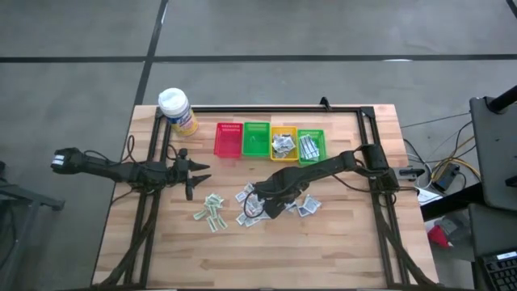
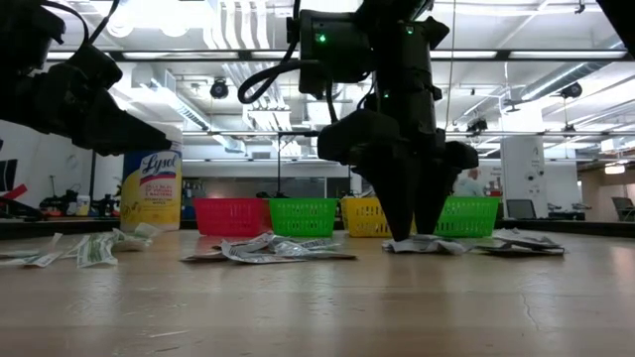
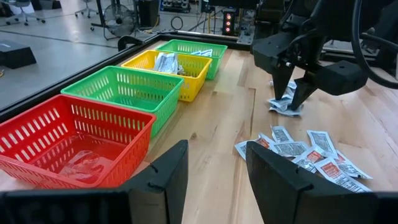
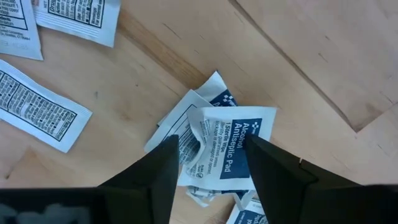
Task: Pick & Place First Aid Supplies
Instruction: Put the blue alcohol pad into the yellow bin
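Note:
Small white first aid packets lie flat on the wooden table in loose groups [image 1: 212,212] [image 1: 307,206] [image 3: 311,152]. My right gripper [image 4: 214,155] [image 1: 271,196] points straight down over the middle group, fingers open on either side of a crumpled alcohol pad packet [image 4: 227,146] that lies on other packets. In the low view its fingertips [image 2: 397,236] reach down to the packets on the table. My left gripper [image 3: 214,180] [image 1: 194,174] is open with nothing between its fingers, above the table's left part, pointing toward the baskets. My right gripper comes from above with one finger at each side of the crumpled alcohol pad packet [image 4: 211,134], which lies on the table on other packets. Whether the fingertips touch it I cannot tell.
Along the far side stand a red basket [image 1: 229,139], a green basket [image 1: 257,139], a yellow basket [image 1: 283,134] and a second green basket [image 1: 311,134]; the last two hold packets. A yellow bottle with a white cap [image 1: 178,109] stands at the far left. A dark frame rims the table.

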